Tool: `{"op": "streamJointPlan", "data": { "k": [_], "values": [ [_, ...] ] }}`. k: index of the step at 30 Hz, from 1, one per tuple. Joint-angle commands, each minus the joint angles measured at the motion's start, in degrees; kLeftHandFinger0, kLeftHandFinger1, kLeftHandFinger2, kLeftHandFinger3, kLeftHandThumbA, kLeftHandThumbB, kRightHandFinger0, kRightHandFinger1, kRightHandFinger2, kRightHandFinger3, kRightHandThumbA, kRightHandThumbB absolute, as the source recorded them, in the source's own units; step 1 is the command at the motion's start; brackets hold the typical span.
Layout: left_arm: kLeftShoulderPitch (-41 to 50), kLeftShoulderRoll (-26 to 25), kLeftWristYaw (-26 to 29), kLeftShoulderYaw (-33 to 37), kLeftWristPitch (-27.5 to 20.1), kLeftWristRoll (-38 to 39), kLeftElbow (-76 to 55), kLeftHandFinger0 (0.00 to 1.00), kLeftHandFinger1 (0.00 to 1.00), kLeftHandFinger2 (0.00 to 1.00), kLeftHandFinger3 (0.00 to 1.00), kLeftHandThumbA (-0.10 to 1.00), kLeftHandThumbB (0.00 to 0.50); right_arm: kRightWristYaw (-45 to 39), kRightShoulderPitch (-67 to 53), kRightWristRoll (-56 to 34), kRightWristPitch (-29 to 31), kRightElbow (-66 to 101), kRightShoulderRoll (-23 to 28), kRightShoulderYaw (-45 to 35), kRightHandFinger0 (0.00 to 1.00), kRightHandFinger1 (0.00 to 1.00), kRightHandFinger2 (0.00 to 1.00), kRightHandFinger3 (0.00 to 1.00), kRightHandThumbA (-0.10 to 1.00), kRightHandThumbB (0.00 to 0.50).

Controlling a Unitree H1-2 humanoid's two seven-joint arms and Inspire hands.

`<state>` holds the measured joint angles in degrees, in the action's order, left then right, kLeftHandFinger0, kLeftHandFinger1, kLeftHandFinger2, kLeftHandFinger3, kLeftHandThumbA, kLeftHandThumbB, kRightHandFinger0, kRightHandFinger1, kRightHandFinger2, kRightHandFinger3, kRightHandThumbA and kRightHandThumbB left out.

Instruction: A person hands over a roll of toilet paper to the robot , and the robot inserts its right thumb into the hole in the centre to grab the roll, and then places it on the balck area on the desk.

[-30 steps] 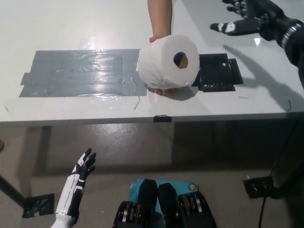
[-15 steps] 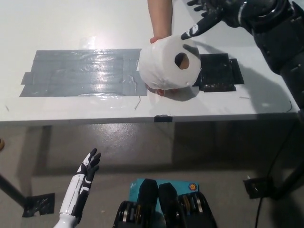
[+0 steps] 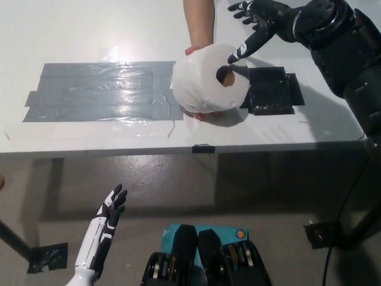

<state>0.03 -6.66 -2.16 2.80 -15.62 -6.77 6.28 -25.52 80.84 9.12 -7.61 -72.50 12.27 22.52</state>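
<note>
- While the roll of toilet paper [image 3: 209,78] is kept up off the desk [image 3: 89,30] by a person's hand [image 3: 199,24], the black right hand [image 3: 257,24] is seen to have been swung in from the far right over the last second, so that it is now just above and right of the roll.
- One extended digit of the right hand is noted with its tip at the upper rim of the roll's centre hole [image 3: 224,74]; half a second ago that tip was a little higher, above the roll's top edge. The tip is not inside the hole yet.
- Right hand's state: fingers spread, nothing held.
- The roll is seen in nearly the same spot across the three pictures, its hole turned toward the camera, hanging over the gap between the grey taped patch [image 3: 101,90] and the black area [image 3: 272,89]. Its right edge overlaps the black area's left edge in the picture.
- The person's fingers are partly seen under the roll, so the weight is judged to be carried by the person alone.
- The white left hand [image 3: 110,208] is noted resting low at the lower left, below the desk edge, fingers apart, empty.
- Meaning for the task: the approach is judged nearly done and the insertion not yet started. Grasp not yet made; placing on the black area not yet begun.
</note>
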Motion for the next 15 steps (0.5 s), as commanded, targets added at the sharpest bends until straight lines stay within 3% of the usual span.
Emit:
{"op": "streamJointPlan", "data": {
  "k": [1,4,10,12,13,15],
  "values": [
    [-0.66,-0.92,-0.22,0.42,-2.05,-1.14,-0.98,1.00,1.00,1.00,1.00,0.99,0.185,-1.02,4.88,1.88,2.78,-0.16,1.00,-0.24,1.00,1.00,1.00,1.00,0.91,0.484],
    [-0.53,-1.14,-0.47,0.36,-1.82,-0.73,-0.99,1.00,1.00,1.00,1.00,0.99,0.184,-2.59,5.24,2.54,1.02,-0.87,0.98,-0.03,1.00,1.00,1.00,1.00,0.92,0.500],
    [-0.33,-1.15,-0.26,0.68,-2.06,-1.46,-0.75,1.00,1.00,1.00,1.00,0.99,0.183,-4.57,4.65,3.56,3.87,-1.38,1.21,0.26,1.00,1.00,1.00,1.00,0.97,0.491],
    [-0.22,-1.17,-0.23,0.79,-2.15,-1.56,-0.60,1.00,1.00,1.00,1.00,0.99,0.180,-7.52,4.33,2.87,6.09,-2.02,1.07,-0.14,1.00,1.00,1.00,1.00,1.00,0.457],
    [-0.21,-1.10,-0.23,0.79,-2.08,-1.48,-0.62,1.00,1.00,1.00,1.00,0.99,0.181,-7.57,4.04,2.59,7.76,-2.43,0.93,-0.48,1.00,1.00,1.00,1.00,0.98,0.417],
    [-0.18,-1.06,-0.21,0.80,-2.04,-1.43,-0.62,1.00,1.00,1.00,1.00,0.98,0.183,-7.10,3.72,2.37,8.89,-2.68,0.74,-0.93,1.00,1.00,1.00,1.00,0.93,0.421]
  ]
}}
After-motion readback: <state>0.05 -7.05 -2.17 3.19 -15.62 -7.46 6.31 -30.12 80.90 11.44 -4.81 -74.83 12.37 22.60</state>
